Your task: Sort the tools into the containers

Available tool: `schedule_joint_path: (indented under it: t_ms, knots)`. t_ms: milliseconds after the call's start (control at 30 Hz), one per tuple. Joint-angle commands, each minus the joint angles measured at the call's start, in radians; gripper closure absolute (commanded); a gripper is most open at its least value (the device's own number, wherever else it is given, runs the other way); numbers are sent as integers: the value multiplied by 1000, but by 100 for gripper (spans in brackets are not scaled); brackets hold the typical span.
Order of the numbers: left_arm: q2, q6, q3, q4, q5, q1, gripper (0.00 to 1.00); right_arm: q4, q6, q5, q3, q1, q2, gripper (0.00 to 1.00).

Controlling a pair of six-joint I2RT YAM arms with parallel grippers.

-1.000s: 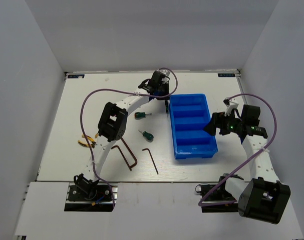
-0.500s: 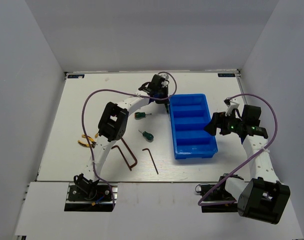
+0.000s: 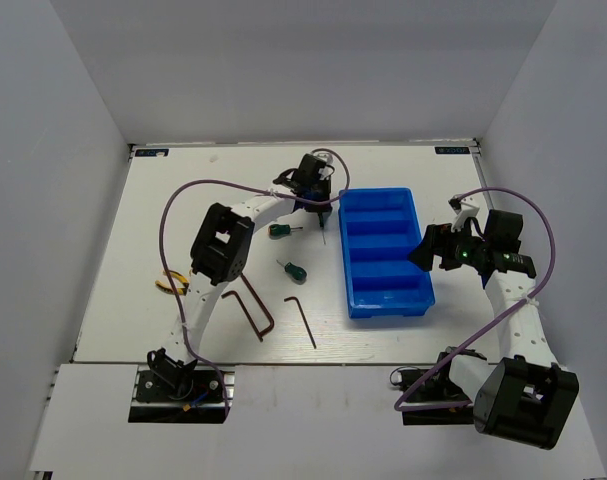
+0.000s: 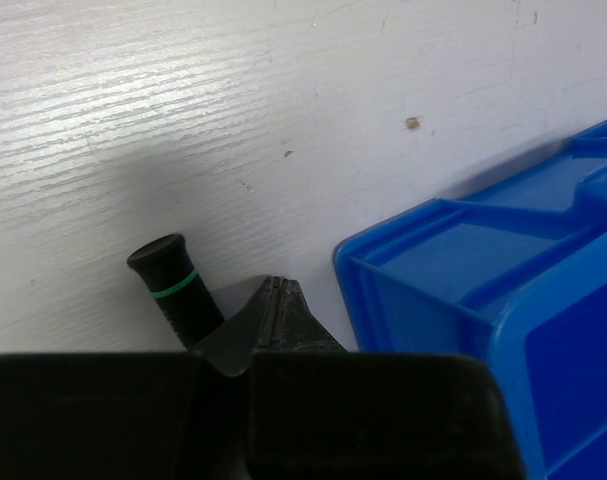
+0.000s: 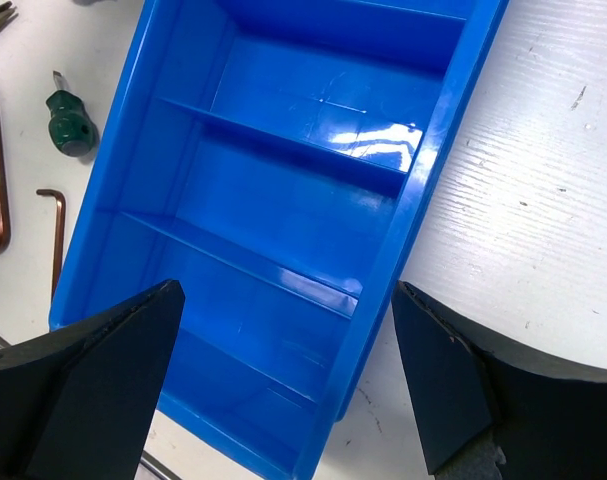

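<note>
From above, the bright blue rectangular plastic tray (image 3: 349, 262) is lying right of centre on the white surface (image 3: 143, 230), with bare surface showing along all four of its edges. To its left, a far green-handled screwdriver (image 3: 279, 230), a near green-handled screwdriver (image 3: 294, 270), a brown bent hex key (image 3: 258, 309) and a thin L-shaped hex key (image 3: 305, 320) are lying apart from one another. The yellow-and-black-handled pliers (image 3: 169, 284) are peeking out from under the left arm. That arm is arching far forward, and the left gripper (image 3: 318, 205) is hanging just beside the tray's far left corner with a thin dark tool (image 3: 323, 228) lying below it. The right arm is folding back at the tray's right side.

Through the left wrist camera, the jaws are pressing together to a point beside the thin dark tool, whose round green-ringed end is sticking out leftward. It is close to the tray's corner but not touching it.

Through the right wrist camera, the right gripper (image 5: 288, 292) is hovering over the tray's ribbed compartments with its jaws spread wide, holding nothing.
</note>
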Motion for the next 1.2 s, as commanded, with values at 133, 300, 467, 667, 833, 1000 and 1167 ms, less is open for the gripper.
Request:
schedule_joint_path:
  t_ms: [133, 300, 467, 667, 833, 1000, 1167]
  knots:
    - [-146, 57, 0, -47, -53, 13, 100, -3, -4, -27, 31, -10, -19, 9]
    - [-230, 78, -19, -40, -92, 13, 92, -1, -4, -39, 26, -10, -13, 9]
    - [-263, 57, -29, -164, -259, 13, 58, -1, -5, -40, 28, -11, -10, 9]
    - [-185, -64, 35, -357, -365, 13, 55, -1, -2, -45, 26, -14, -10, 9]
    - [-161, -83, 44, -376, -365, 13, 57, -1, -4, -47, 29, -11, -5, 9]
    - [-129, -95, 54, -386, -378, 4, 57, 2, -2, -45, 28, -11, -5, 9]
    - [-94, -117, 63, -407, -388, 4, 57, -3, -1, -48, 28, -13, -7, 9]
